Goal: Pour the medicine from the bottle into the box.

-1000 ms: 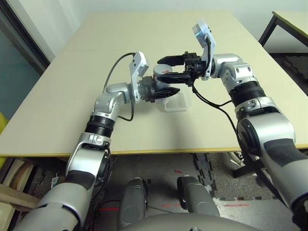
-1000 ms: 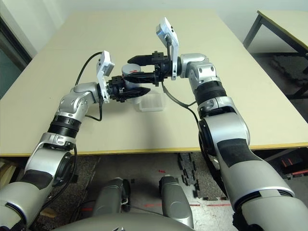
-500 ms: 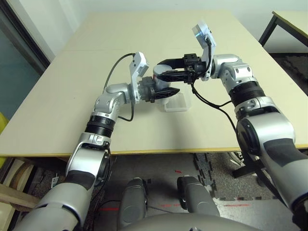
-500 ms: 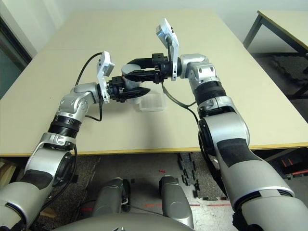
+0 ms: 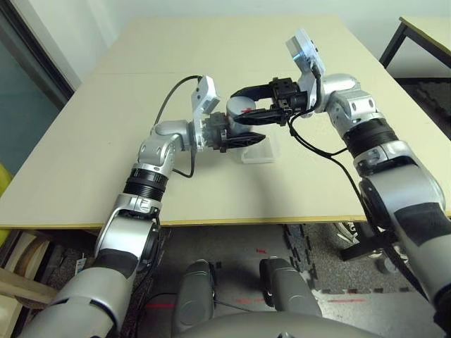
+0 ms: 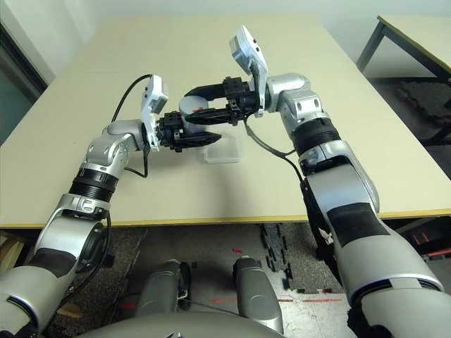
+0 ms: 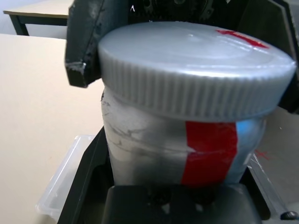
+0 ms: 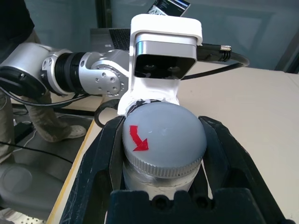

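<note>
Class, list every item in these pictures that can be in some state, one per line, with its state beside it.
Bottle: upright, off the table, cap on.
Cap: on the bottle, ridged rim gripped on two sides.
Left gripper: shut on the bottle's body.
Right gripper: shut on the cap.
Box: on the table under the bottle, open-topped; contents too faint to tell.

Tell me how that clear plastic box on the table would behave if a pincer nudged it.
The box looks thin-walled and shallow, so it is probably light and would likely slide on the smooth table rather than tip. Its thin clear walls may flex under a squeeze.
</note>
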### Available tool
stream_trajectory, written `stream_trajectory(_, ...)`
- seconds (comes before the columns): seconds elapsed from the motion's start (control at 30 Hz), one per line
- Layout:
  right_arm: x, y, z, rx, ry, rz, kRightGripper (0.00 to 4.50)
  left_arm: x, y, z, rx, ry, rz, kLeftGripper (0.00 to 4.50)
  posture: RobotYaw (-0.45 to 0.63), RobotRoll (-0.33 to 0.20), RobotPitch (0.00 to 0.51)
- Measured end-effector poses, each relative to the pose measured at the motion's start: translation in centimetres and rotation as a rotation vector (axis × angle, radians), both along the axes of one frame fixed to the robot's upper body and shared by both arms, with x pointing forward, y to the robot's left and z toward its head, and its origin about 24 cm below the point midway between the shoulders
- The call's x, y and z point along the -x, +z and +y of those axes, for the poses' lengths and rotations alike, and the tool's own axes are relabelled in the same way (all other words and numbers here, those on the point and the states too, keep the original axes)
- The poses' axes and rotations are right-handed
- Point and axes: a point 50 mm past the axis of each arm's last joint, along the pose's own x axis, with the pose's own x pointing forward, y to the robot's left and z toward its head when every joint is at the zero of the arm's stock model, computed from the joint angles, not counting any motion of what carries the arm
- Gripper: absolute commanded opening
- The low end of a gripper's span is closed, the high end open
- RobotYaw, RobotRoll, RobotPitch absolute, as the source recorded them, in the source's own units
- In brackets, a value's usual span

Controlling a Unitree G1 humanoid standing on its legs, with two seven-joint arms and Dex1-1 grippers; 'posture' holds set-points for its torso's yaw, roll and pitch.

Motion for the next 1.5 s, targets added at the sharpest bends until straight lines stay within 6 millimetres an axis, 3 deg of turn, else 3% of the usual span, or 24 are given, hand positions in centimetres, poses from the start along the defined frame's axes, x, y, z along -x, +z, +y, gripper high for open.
stream_trajectory(0.1,0.0,0.1,0.3,-0.007,0.008,-0.010,2.59,0.0,0.2,0.3,-0.005,0.000,-0.009,2.75,-0.14,0.000,0.057)
stream_trajectory(0.27,0.2,0.4,2.4,0.042,0.080,-0.094,4.34,0.2,0.0,0.3,0.022,-0.036,0.055,2.75,-0.15,0.000,0.060)
stream_trajectory(0.3,0.3,0.3,3.0,0.051,0.109,-0.095,4.50,0.3,-0.2,0.1,0.025,-0.042,0.068,2.75,-0.15,0.000,0.060)
stream_trajectory(0.93,-1.2,-1.4,-1.0,0.022,-0.055,0.110,4.50,0.6,-0.8,-0.1,0.031,-0.034,0.120,2.75,-0.18,0.000,0.064)
stream_trajectory(1.5,-1.6,-1.2,-2.1,-0.025,-0.129,0.158,4.50,-0.2,-1.0,0.2,0.038,0.026,0.088,2.75,-0.19,0.000,0.064)
